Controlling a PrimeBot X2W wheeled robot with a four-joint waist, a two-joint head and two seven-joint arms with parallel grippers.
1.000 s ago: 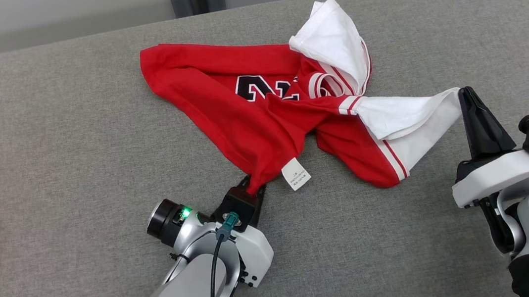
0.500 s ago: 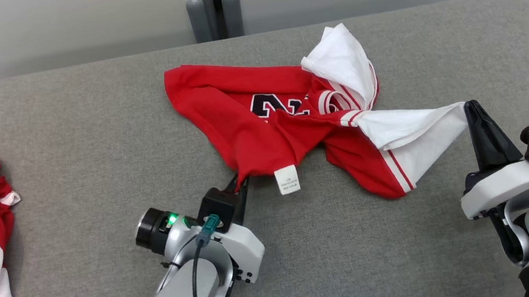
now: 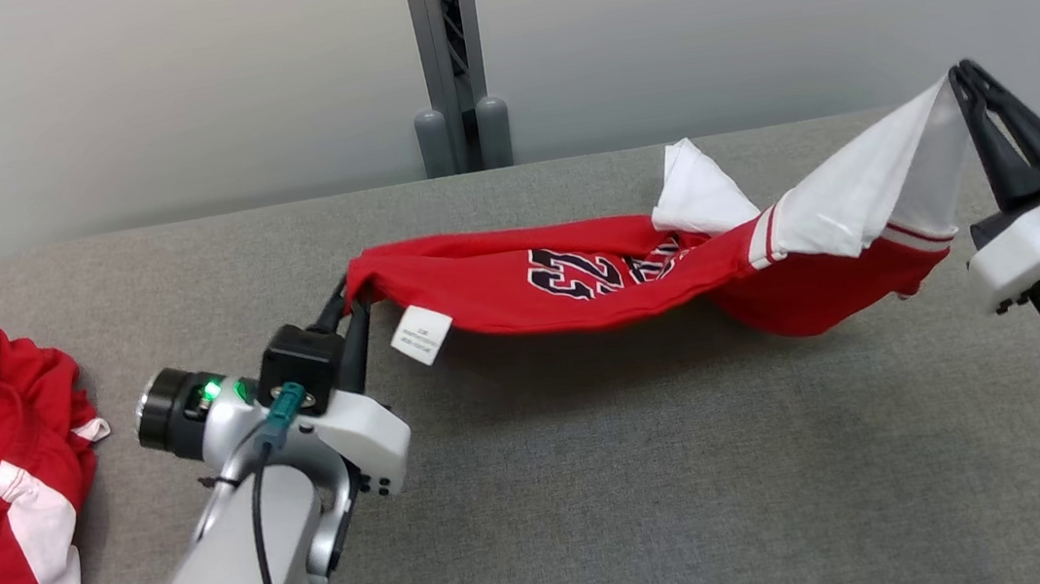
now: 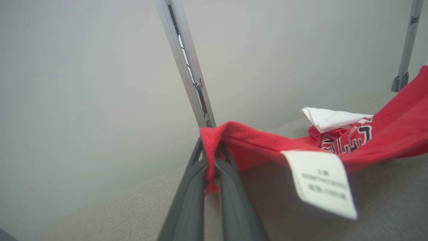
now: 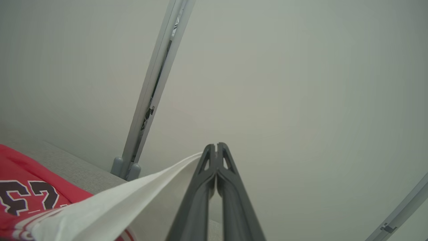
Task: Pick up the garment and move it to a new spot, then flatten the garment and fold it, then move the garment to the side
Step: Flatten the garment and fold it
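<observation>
Above the padded table's [image 3: 602, 498] far edge, you hold the red jersey [image 3: 499, 280] strung between both arms, left gripper [image 3: 349, 297] pinching its hem, right gripper [image 3: 964, 77] clamping its white sleeve [image 3: 880, 182], ready to carry.

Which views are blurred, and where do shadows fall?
Head view: sharp, even light, a soft shadow on the grey surface under the lifted jersey. Left wrist view: the near care label is blurred, its print unreadable. Right wrist view: the near white sleeve is soft.

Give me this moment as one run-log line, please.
left gripper shut on jersey | right gripper shut on jersey | jersey slung between them
</observation>
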